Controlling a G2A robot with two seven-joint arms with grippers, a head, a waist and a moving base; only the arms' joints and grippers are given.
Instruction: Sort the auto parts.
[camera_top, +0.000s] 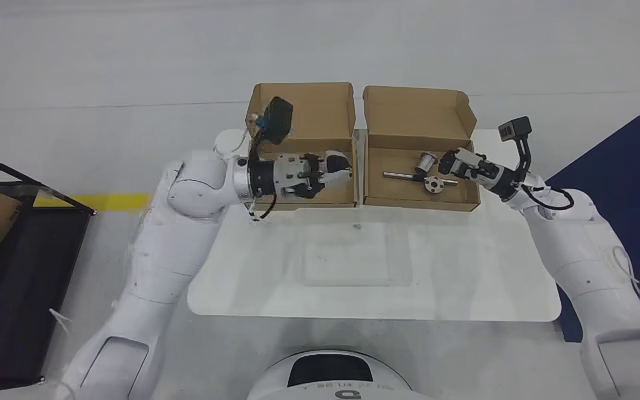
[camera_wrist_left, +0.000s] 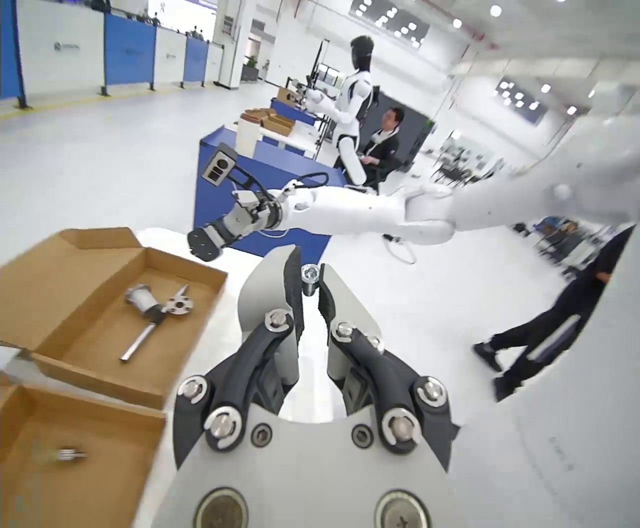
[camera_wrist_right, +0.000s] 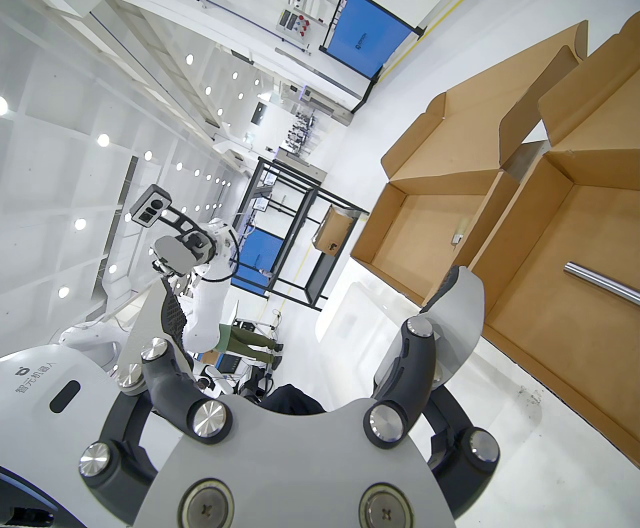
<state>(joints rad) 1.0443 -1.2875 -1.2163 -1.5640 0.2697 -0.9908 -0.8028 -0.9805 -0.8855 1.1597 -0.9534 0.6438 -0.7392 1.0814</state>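
Note:
My left gripper (camera_wrist_left: 310, 295) is shut on a small silver bolt (camera_wrist_left: 310, 276) and hangs over the left cardboard box (camera_top: 300, 125), near its right wall. Another small bolt (camera_wrist_left: 70, 454) lies in that box. The right cardboard box (camera_top: 415, 115) holds a steel shaft with a thick cylinder head (camera_wrist_left: 142, 315) and a round flange (camera_wrist_left: 179, 305). My right gripper (camera_wrist_right: 315, 300) is open with nothing in it, hovering above the right box (camera_wrist_right: 550, 240) close to the shaft (camera_top: 405, 174) and flange (camera_top: 433, 183).
Both boxes stand side by side at the back of the white table (camera_top: 380, 270), lids folded back. A clear flat tray (camera_top: 345, 262) lies mid-table. A black cart (camera_top: 30, 280) stands on the floor to the left.

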